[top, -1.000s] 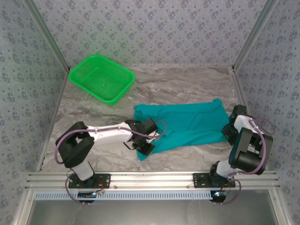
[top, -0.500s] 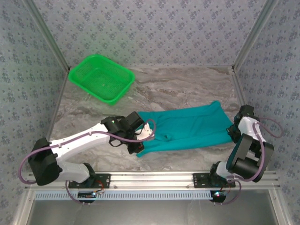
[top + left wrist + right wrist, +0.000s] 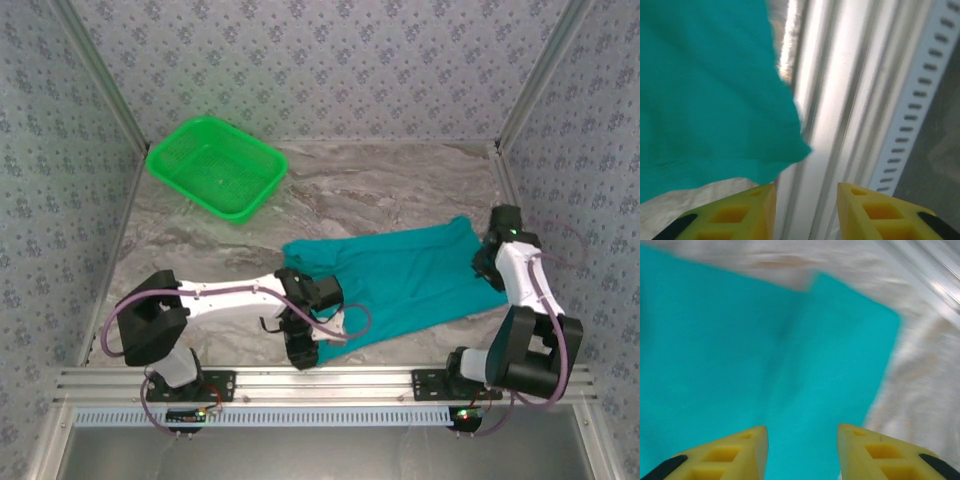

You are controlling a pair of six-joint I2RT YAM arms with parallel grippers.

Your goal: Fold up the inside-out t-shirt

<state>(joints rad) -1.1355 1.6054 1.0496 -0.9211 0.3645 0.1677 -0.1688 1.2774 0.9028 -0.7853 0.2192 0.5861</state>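
Our two arms, white and black

We see white links and black joints on the left arm (image 3: 230, 293) and right arm (image 3: 520, 272), purple cables looping along each, and yellow fingers (image 3: 740, 212) with black insets.

No text, label, brand, number or sign can be read. The teal short-sleeved cloth t-shirt (image 3: 405, 275) shows a plain teal face; the patterned wallpaper (image 3: 330, 60) carries only small repeated motifs.

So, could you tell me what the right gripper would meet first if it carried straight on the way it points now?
Most likely the t-shirt: the right gripper, jaws open and empty, points onto the teal cloth with nothing in between. How far off is unclear.
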